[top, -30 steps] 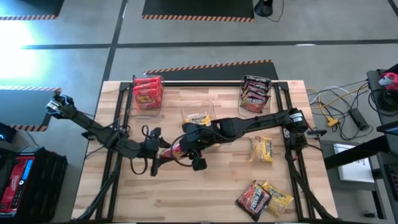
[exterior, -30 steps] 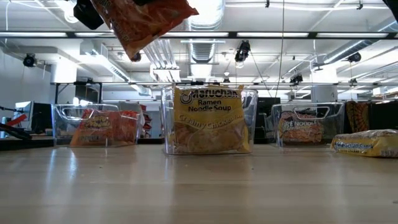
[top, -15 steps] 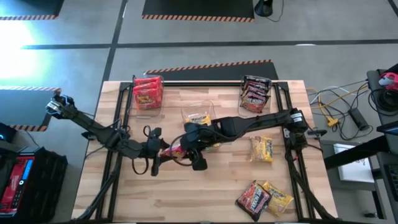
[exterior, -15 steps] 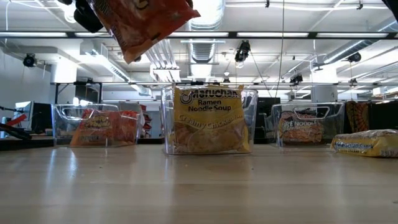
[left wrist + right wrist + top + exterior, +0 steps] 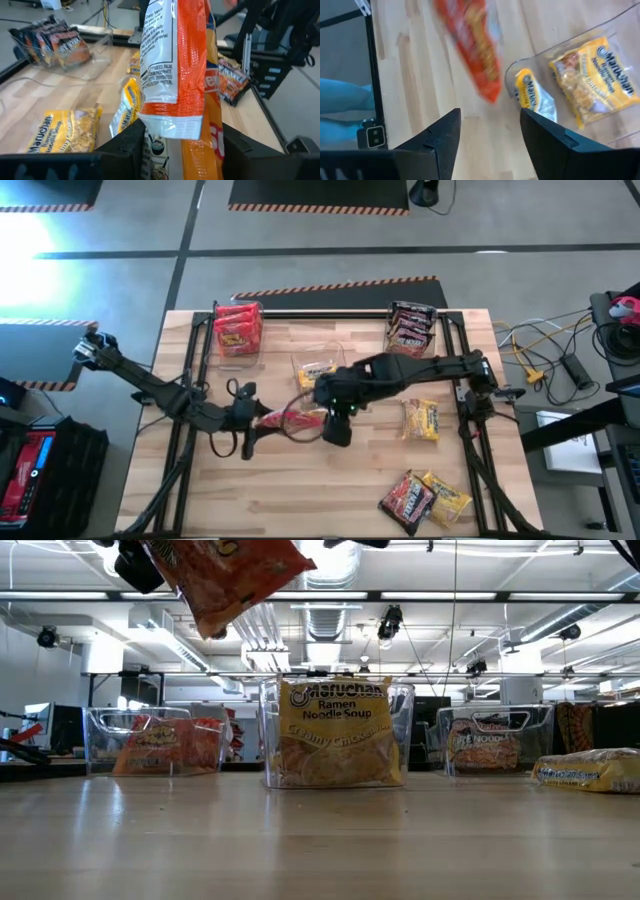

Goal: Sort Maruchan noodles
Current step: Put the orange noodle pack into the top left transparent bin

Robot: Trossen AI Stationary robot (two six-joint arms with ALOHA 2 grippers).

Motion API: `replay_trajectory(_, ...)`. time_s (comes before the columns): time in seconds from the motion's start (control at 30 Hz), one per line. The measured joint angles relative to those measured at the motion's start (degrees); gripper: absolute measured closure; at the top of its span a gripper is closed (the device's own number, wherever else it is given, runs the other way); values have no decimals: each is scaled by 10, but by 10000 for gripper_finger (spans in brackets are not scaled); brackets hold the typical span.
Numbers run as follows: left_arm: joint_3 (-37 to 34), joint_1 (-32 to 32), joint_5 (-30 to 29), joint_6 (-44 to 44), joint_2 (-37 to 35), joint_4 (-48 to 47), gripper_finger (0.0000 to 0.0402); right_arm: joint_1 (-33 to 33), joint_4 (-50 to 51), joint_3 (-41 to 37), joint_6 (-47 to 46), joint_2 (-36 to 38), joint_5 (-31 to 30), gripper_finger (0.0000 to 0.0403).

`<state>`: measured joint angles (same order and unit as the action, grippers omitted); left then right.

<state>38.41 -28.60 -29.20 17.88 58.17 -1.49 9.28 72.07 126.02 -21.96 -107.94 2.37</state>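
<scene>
Held a red packet (image 5: 290, 420) in the left tool (image 5: 250, 419) at the centre of the high view, clamped on one end and lifted clear of the surface (image 5: 300, 495). Kept the right tool (image 5: 338, 430) just beside the packet's other end, fingers wide and holding nothing.

Judged as the carrying step for this one packet, not yet sorted. Counted three clear bins: red bin (image 5: 237, 330) at upper left, yellow bin (image 5: 318, 366) in the middle, dark bin (image 5: 410, 330) at upper right. Noted loose packets left: a yellow packet (image 5: 421, 420) at centre right, a dark packet (image 5: 405, 498) and another yellow one (image 5: 448, 500) at lower right.

Probably needed next: carrying the red packet up and left over the red bin, then opening there.
</scene>
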Motion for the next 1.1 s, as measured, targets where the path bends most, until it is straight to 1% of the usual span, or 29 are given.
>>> replay_trajectory(0.13,-4,0,-10,10,-35,-30,266,32,-1,-11,-21,0,-27,217)
replay_trajectory(0.23,-28,-4,-31,30,-75,-43,266,68,1,-30,-41,0,-89,220)
replay_trajectory(0.3,-50,-8,-45,45,-102,-39,266,91,0,-47,-54,1,-142,220)
replay_trajectory(0.37,-73,-10,-59,49,-125,-17,266,108,-4,-66,-67,2,-202,220)
replay_trajectory(0.43,-93,-10,-64,31,-142,17,266,112,-21,-86,-81,3,-257,220)
replay_trajectory(0.5,-107,-10,-65,6,-152,57,266,105,-59,-110,-86,3,-278,220)
replay_trajectory(0.57,-116,-10,-65,-12,-157,73,266,93,-117,-138,-84,3,-268,220)
replay_trajectory(0.73,-114,-10,-72,-55,-160,75,266,58,-221,-209,-65,3,-201,220)
replay_trajectory(0.8,-110,-10,-80,-79,-163,74,266,43,-249,-236,-58,3,-183,220)
replay_trajectory(0.9,-107,-10,-98,-92,-173,73,266,23,-278,-268,-43,6,-155,220)
replay_trajectory(1.03,-109,-10,-128,-83,-194,31,265,-5,-289,-298,-12,17,-143,220)
replay_trajectory(1.1,-109,-10,-151,-77,-204,15,265,-20,-313,-314,12,24,-129,220)
